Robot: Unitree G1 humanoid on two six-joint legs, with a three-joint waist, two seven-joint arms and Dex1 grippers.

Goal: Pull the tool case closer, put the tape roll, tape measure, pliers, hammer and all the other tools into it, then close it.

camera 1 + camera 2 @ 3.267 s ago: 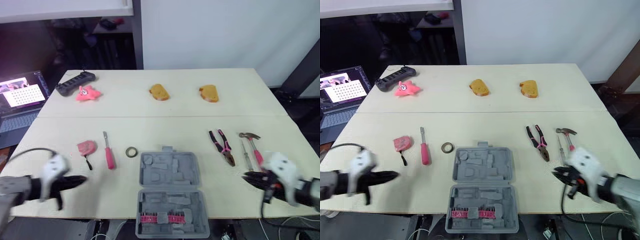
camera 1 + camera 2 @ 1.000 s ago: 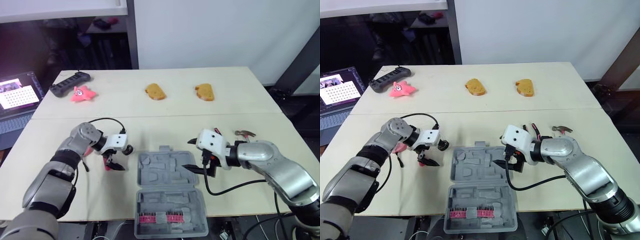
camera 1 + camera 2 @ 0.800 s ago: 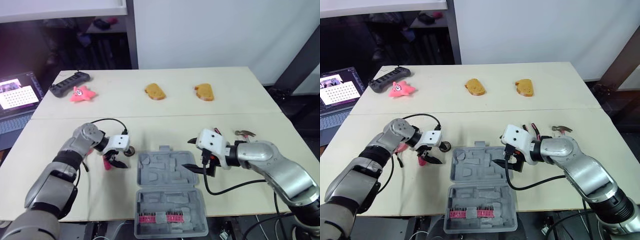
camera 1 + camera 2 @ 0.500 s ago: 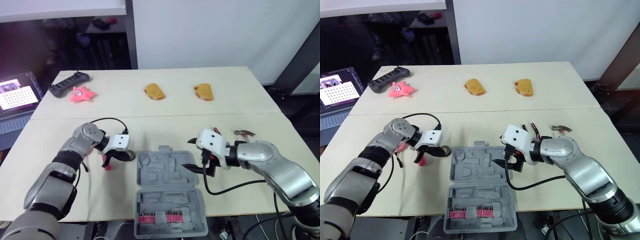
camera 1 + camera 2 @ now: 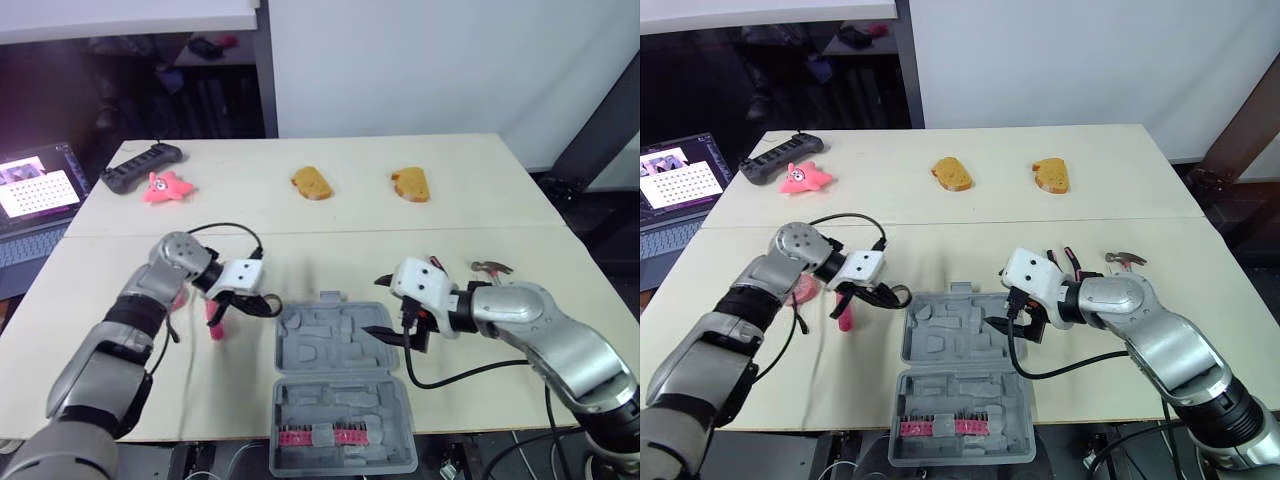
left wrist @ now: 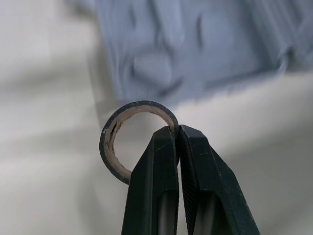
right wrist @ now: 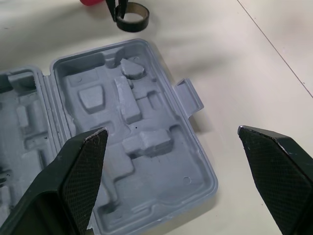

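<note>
Since your left claw (image 6: 177, 129) has lifted the pinched tape roll (image 6: 142, 105) to the tool case's (image 5: 335, 345) ten-o'clock corner, release it inside next; your right claw (image 5: 375, 308) hovers wide at three o'clock.

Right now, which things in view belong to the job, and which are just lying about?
For the job: tool case, tape roll in the left gripper, screwdriver, tape measure, pliers, hammer.
Lying about: left bread piece, right bread piece, pink star toy, black controller, laptop.
</note>
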